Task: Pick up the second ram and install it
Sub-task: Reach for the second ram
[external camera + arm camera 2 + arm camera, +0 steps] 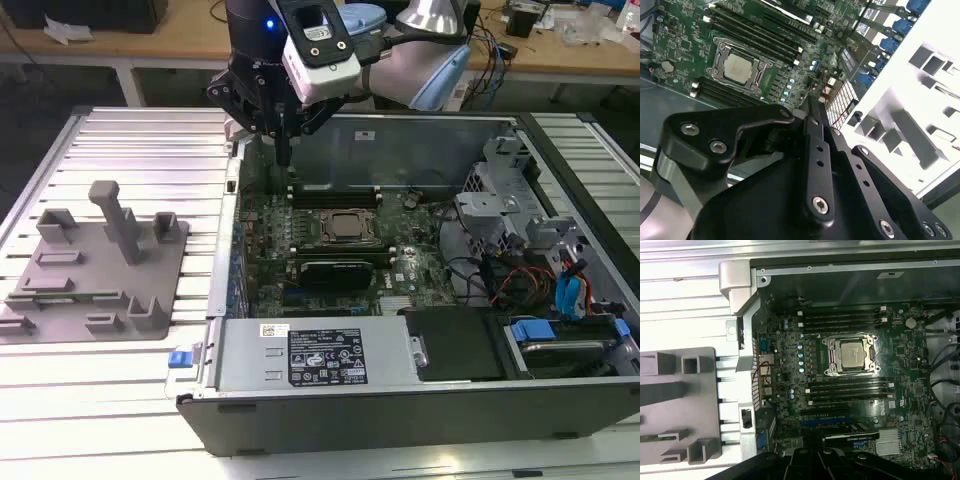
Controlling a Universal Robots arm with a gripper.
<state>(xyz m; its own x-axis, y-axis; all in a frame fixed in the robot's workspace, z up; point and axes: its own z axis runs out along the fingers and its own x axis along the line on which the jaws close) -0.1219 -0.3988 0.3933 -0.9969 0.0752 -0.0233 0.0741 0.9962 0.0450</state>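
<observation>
In the exterior view the black gripper (284,155) of the arm hangs above the far corner of the open dark grey metal computer case (400,410), on the exterior view's left side of it. Its fingers point down and are pressed together into one narrow tip, with nothing between them. The second ram (60,297), a thin long green circuit-board stick, seems to lie flat in a slot of the grey plastic fixture (110,280). This fixture stands on the white ribbed table (150,140) beside the case, and the stick is well apart from the gripper. Inside the case lies the green motherboard (262,240) with the square silver processor socket (347,228). Long black memory slots (335,197) run on the socket's far side, a wide black expansion card (335,270) lies on its near side, and a silver power supply box (320,355) sits at the front. In the second wrist view the closed fingers (815,125) meet in one tip above the edge of the motherboard, between the processor socket (735,67) and the pale fixture (920,125). In the first wrist view the processor socket (852,354) has memory slots (847,390) along two opposite sides, the expansion card (850,432) lies beyond one row of them, and the fixture (670,400) stands outside the case wall.
</observation>
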